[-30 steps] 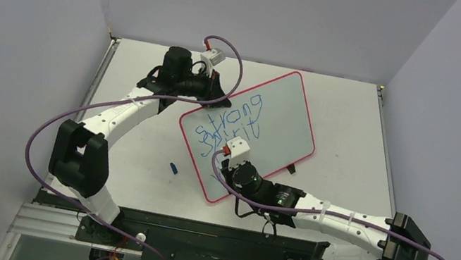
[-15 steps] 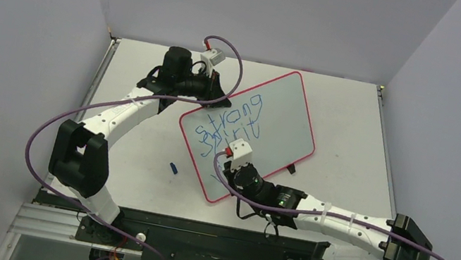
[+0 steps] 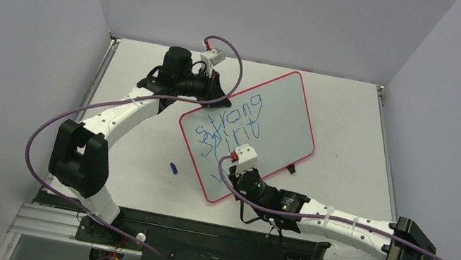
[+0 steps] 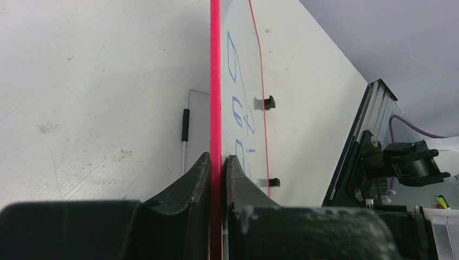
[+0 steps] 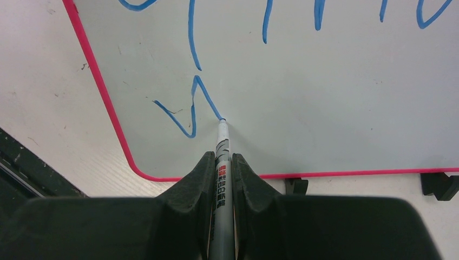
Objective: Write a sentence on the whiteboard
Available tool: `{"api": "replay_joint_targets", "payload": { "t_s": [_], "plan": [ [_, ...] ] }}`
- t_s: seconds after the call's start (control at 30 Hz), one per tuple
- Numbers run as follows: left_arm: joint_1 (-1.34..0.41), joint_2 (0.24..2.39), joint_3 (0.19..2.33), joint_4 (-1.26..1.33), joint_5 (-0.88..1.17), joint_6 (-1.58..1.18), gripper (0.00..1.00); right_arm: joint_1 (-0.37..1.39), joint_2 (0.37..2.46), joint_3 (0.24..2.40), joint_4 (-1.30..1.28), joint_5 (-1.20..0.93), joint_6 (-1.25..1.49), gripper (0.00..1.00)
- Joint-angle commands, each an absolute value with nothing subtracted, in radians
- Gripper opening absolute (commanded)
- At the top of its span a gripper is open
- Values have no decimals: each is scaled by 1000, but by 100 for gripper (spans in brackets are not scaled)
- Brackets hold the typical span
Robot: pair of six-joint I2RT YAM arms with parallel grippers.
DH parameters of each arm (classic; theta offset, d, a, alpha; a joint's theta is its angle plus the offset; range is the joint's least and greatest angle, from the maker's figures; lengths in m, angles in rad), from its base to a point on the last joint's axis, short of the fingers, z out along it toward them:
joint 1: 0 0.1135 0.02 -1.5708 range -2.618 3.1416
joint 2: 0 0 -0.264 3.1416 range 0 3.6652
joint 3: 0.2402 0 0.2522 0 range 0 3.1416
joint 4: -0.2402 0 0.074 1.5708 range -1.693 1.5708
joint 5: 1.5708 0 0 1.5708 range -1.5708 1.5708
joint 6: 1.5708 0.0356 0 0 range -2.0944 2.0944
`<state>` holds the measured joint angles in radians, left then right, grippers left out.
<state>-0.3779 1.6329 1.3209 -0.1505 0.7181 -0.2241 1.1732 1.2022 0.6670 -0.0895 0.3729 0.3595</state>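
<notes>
We've got the left gripper [image 4: 218,161] pinching the whiteboard [image 3: 286,108] rim and the right gripper [image 5: 221,158] clamped on the marker [image 5: 222,142], tip touching the sentence [image 3: 232,124].

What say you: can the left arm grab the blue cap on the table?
Probably not: the left gripper is shut on the rim of the whiteboard. The cap lies on bare table, nothing around it.

The whiteboard [image 3: 287,102] reads "strong", "spirit" (blue ink); print on the pen [image 5: 221,172] is illegible.
</notes>
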Motion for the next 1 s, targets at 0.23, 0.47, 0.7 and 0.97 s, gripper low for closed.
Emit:
{"api": "replay_joint_targets", "payload": {
  "t_s": [0.23, 0.47, 0.7, 0.97],
  "plan": [
    [-388, 1621, 1321, -144, 694, -135, 0, 1172, 1233, 766, -108, 437, 339, 0],
    [-388, 1621, 1320, -145, 691, -132, 0, 1159, 1266, 833, -137, 447, 298, 0],
    [-388, 1623, 1321, -144, 691, -132, 0, 1138, 1275, 876, -158, 441, 280, 0],
    [-387, 1624, 1324, -151, 688, -128, 0, 1139, 1195, 852, -189, 435, 287, 0]
  ]
}}
